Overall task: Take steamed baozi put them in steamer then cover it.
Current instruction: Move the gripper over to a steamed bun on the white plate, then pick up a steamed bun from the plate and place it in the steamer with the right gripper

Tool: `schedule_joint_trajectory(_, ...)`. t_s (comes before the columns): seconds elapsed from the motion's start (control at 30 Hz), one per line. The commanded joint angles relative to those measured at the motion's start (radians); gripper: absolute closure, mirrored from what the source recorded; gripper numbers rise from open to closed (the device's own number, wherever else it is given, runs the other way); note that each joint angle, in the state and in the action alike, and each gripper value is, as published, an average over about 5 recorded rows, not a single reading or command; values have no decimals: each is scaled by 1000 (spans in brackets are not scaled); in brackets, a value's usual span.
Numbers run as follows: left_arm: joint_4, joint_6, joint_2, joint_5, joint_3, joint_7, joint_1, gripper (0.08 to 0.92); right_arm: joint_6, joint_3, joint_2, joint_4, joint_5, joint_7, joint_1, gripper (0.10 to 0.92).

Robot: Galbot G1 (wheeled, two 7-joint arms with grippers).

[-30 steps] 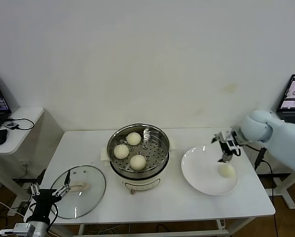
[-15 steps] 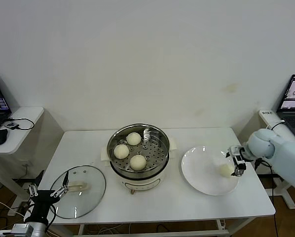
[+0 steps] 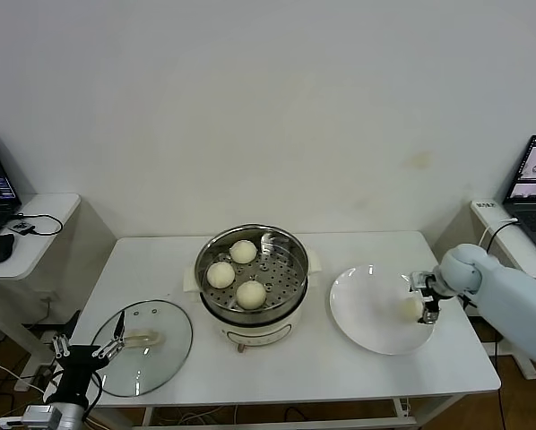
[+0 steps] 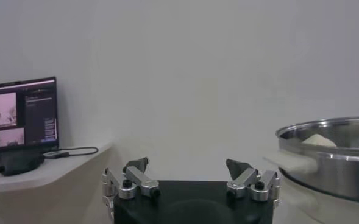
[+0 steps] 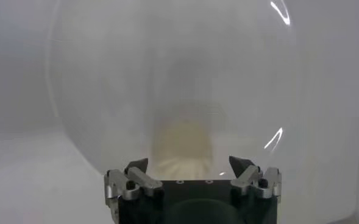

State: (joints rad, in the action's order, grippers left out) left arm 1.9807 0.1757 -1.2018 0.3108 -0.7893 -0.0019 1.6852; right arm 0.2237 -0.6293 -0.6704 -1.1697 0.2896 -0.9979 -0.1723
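Three steamed baozi point(image 3: 220, 274) already sit on the perforated floor of the steamer point(image 3: 288, 285) at the middle of the desk point(image 3: 160, 269) — one toward the back, one at the robot's left, one at the front. The fourth bun point(image 3: 410, 307) lies on the white plate point(image 3: 362, 309) to the steamer's right, near the plate's outer edge. The right claw point(image 3: 427, 297) is down at that bun, its fingers apart and standing to either side of it; in the right wrist view the bun point(image 5: 182, 143) sits straight ahead between the two fingertips, not yet pinched. The step in hand reads as the pick of the last bun. Next move, by judgement: close gently on the soft dough, lift clear of the plate rim, carry across to the free spot in the steamer, where the right side looks open. The left claw point(image 3: 90, 351) waits raised at the desk's front left corner, fingers spread, just beside the glass lid point(image 3: 142, 345) lying flat there — well placed for the covering step, which is still to come. From the left wrist view the steamer's rim point(image 4: 325, 131) shows off to one side.
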Motion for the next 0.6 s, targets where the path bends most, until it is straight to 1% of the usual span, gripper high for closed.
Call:
schedule_joint_trajectory(0.03, -2, 1, 1, 0, -1, 0, 0, 177, -1, 24, -45, 58, 26, -2, -25, 229)
schedule_joint_trajectory(0.33, -3, 2, -3, 0, 0, 0, -1, 177, 0, 14, -41, 52, 25, -10, -10, 370)
schedule_joint_trajectory(0.43, -2, 2, -2, 0, -1, 0, 1, 177, 3, 7, -29, 31, 14, -16, 3, 391)
schedule_joint_trajectory(0.6, -1, 2, -1, 0, -2, 0, 1, 177, 21, -56, 15, -41, -34, -27, 74, 397)
